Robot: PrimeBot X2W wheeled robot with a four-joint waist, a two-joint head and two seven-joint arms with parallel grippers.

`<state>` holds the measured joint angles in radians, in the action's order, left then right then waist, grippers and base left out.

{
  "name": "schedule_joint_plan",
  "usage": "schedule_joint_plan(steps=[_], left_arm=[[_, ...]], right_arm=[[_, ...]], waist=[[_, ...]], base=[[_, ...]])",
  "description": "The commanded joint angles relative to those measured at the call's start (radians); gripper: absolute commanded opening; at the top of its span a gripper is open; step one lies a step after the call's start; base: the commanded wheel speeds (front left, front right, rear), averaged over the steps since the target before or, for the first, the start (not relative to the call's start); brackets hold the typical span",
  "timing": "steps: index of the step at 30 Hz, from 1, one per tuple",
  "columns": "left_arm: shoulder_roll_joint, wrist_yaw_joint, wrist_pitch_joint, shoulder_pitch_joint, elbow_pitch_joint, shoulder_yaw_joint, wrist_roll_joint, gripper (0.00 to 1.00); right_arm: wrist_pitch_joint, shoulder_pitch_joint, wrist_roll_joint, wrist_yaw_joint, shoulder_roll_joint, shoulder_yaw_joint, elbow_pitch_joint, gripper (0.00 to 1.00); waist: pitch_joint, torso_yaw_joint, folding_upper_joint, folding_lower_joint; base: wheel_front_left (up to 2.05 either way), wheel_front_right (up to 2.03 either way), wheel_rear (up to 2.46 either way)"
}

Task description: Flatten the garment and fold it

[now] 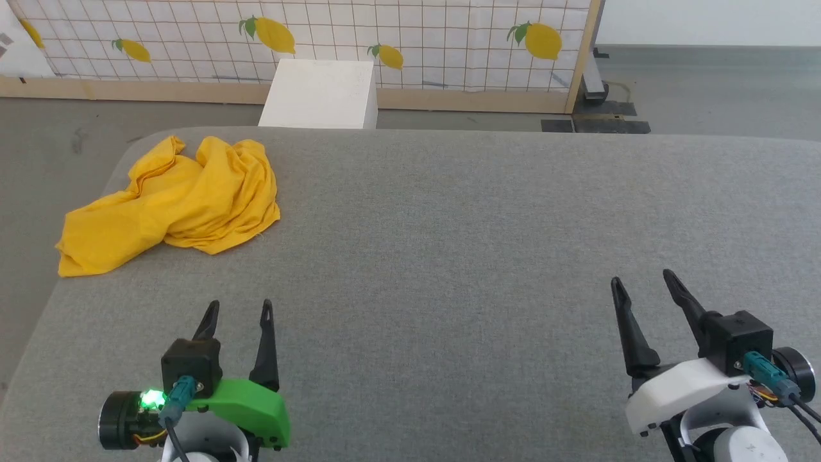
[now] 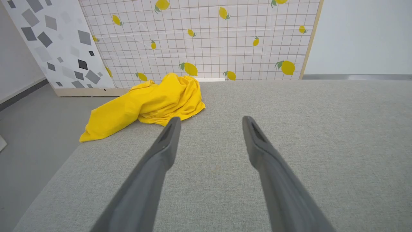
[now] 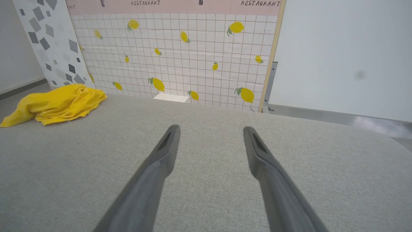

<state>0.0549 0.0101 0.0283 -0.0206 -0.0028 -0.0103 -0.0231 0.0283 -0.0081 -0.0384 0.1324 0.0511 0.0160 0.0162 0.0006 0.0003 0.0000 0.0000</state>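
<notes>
Far-left corner of grey padded table (image 1: 449,256): yellow garment (image 1: 173,205) crumpled in heap, edge overhanging. Left gripper (image 1: 237,311) and right gripper (image 1: 641,279) both spread wide, empty, near edge, well apart from garment.

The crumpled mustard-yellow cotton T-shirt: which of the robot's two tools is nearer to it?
Left. The left tool sits short of the mustard-yellow cotton T-shirt, apart from it; the right tool is far off to its right.
</notes>
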Motion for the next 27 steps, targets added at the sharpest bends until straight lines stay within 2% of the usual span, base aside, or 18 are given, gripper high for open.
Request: schedule_joint_plan(steps=[1,27], left_arm=[[0.001,0.009,0.011,-0.010,0.003,0.001,-0.005,1.00],[0.000,0.030,0.069,-0.027,0.006,0.001,-0.017,1.00]], right_arm=[[0.013,0.000,-0.014,0.000,0.000,0.005,0.004,1.00],[0.070,-0.006,-0.067,-0.001,0.000,0.050,0.046,1.00]], waist=[[0.000,0.000,0.0000,0.0000],[0.000,0.007,0.0000,0.0000]], base=[[0.00,0.00,0.00],[0.00,0.00,0.00]])
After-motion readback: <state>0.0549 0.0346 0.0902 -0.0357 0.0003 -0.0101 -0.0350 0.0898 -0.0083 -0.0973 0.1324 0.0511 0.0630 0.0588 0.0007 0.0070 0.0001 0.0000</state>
